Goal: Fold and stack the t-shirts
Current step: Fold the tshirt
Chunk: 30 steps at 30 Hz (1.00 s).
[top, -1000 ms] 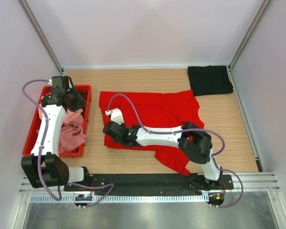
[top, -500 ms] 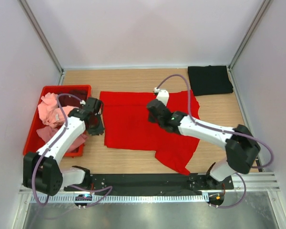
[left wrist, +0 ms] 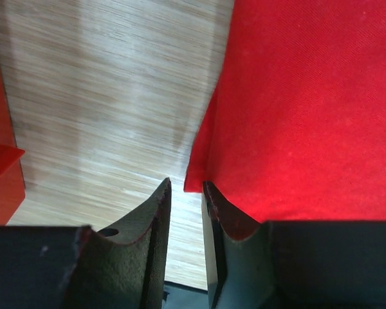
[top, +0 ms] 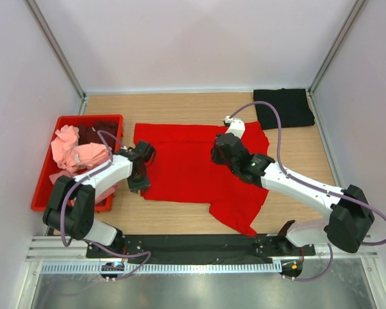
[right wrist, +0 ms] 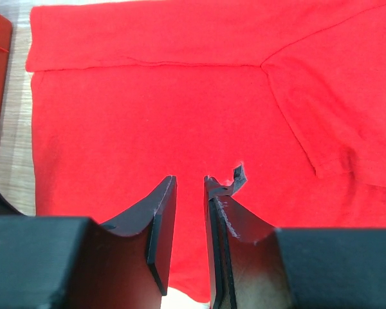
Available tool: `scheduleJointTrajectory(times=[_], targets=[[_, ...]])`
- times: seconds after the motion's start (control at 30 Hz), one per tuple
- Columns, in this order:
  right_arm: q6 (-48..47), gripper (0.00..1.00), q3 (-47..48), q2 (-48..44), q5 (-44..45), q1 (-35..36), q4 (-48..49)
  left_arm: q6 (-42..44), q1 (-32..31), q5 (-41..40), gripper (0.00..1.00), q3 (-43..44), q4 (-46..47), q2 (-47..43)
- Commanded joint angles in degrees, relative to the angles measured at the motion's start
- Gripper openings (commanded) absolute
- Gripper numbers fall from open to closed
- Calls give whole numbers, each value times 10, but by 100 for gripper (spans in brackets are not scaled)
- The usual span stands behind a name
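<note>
the red t-shirt (top: 186,167) lies spread on the surface (top: 180,106), soft and limp, so pinch a hem corner. your left tool (left wrist: 185,193) sits at its near-left corner, narrowly apart and empty; the right tool (right wrist: 190,183) hovers mid-shirt, likewise apart.

A light wood-grain counter (top: 180,106) is seen, closed in by pale walls at the left, right and top of the frame. A bright red t-shirt (top: 180,161) is spread flat across the centre, its hem edge turned to the left and a rumpled part drawn out towards the lower right. A black t-shirt (top: 283,107) is laid folded in the upper right corner, close to the red one's upper right corner; contact cannot be made out. A red plastic crate (top: 71,119) is set at the left, with a narrow strip of bare wood between it and the red t-shirt.
</note>
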Motion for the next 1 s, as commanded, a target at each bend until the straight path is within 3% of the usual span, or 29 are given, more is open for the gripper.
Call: scheduleJointTrajectory(times=[0.0, 0.47, 0.97], targets=[[-14, 31, -7, -36, 11, -4, 13, -20, -1, -30, 27, -9, 28, 6], [-17, 31, -13, -47, 10, -12, 10, -49, -2, -61, 19, -28, 34, -6], [-22, 32, -17, -63, 9, -16, 6, -58, -3, -43, 24, -48, 61, 19]])
